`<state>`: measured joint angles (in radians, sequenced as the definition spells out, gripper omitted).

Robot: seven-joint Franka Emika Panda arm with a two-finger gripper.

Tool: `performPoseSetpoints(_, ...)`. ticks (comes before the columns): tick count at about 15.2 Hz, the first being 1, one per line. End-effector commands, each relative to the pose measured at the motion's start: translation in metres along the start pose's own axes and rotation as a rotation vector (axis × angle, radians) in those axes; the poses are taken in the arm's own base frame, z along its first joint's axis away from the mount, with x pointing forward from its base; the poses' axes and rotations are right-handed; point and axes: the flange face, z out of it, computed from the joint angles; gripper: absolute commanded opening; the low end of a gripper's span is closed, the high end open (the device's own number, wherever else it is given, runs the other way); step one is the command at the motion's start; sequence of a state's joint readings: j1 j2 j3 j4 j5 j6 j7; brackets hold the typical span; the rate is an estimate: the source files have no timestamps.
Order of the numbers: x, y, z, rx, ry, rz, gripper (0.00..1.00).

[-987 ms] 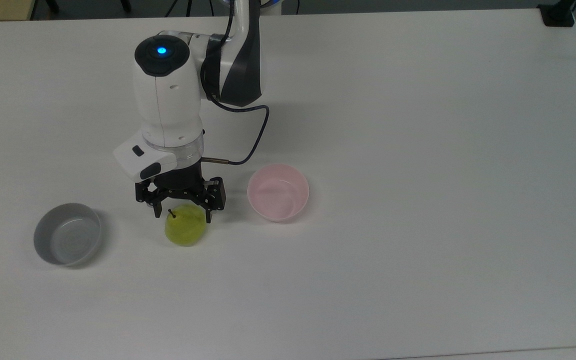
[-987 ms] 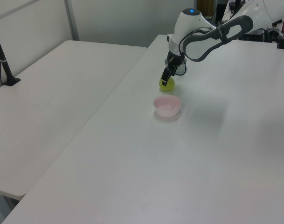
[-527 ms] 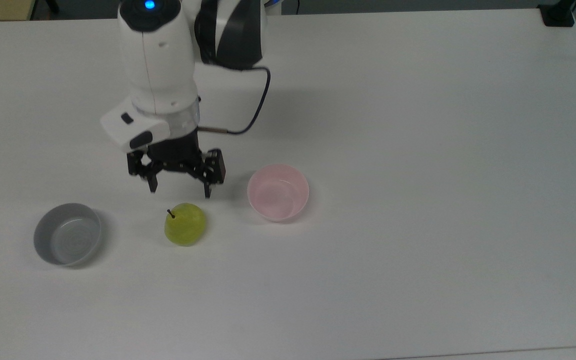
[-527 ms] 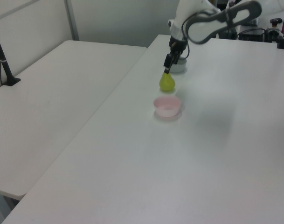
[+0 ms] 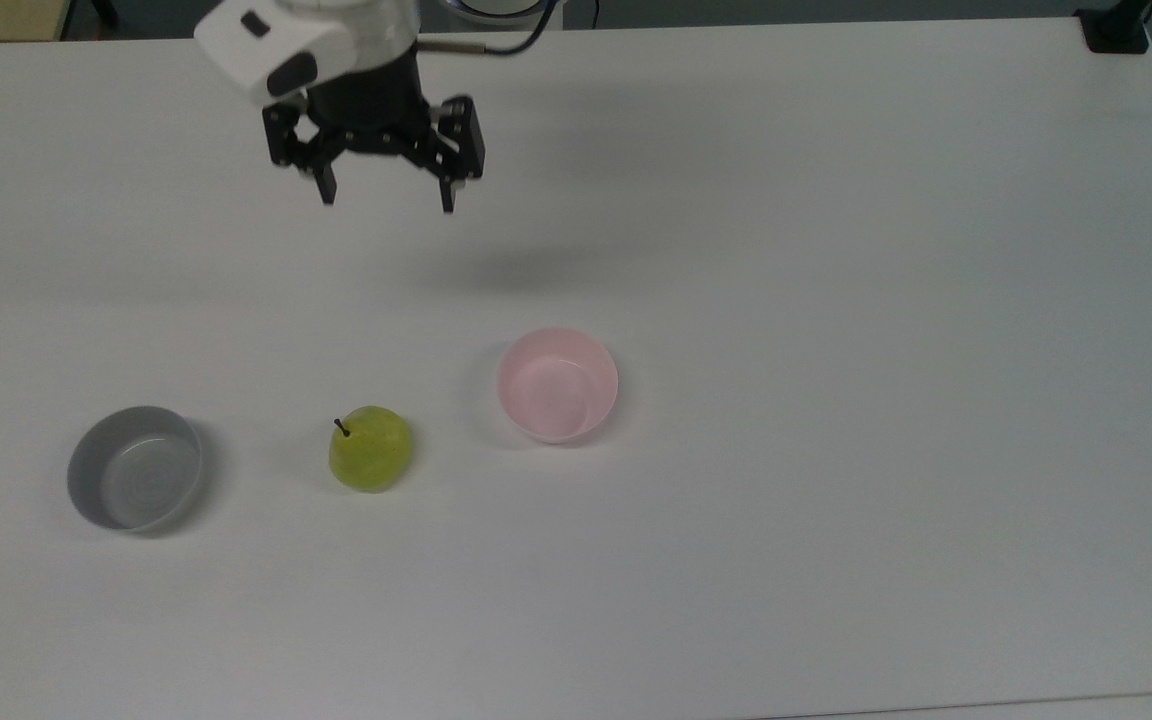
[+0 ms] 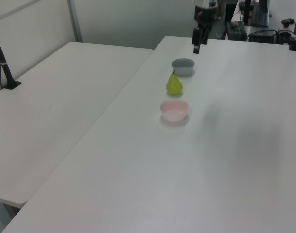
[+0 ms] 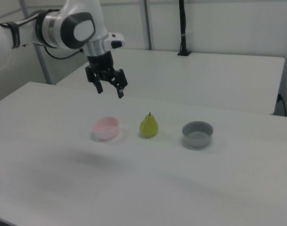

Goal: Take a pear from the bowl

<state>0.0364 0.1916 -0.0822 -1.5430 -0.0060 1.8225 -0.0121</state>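
The yellow-green pear (image 5: 371, 449) (image 6: 174, 85) (image 7: 148, 125) stands upright on the white table, between the two bowls and in neither. The pale pink bowl (image 5: 557, 385) (image 6: 174, 110) (image 7: 106, 128) holds nothing. My gripper (image 5: 388, 202) (image 6: 196, 49) (image 7: 110, 92) hangs open and empty, high above the table, well away from the pear and toward the top view's upper edge.
A grey bowl (image 5: 135, 467) (image 6: 182, 66) (image 7: 197, 133) sits on the pear's other side, also holding nothing. A second white table (image 6: 50, 97) adjoins this one. A black post (image 7: 182, 28) stands on the far table in the right view.
My open gripper has risen off the pear and drawn back toward the top view's upper edge. The pear stays where it stood, and both bowls are unmoved.
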Motion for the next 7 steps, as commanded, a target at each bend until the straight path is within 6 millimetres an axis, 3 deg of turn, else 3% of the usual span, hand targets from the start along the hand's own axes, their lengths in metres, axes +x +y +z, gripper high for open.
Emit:
performPoseSetpoints(1,-0.031,0.001,-0.03,-0.003,-0.059,-0.015,1.0)
performPoseSetpoints(3,-0.041,0.006,-0.044,0.001,-0.067,-0.002,1.0)
performPoseSetpoints(7,-0.043,0.009,-0.046,0.001,-0.075,0.004,1.0)
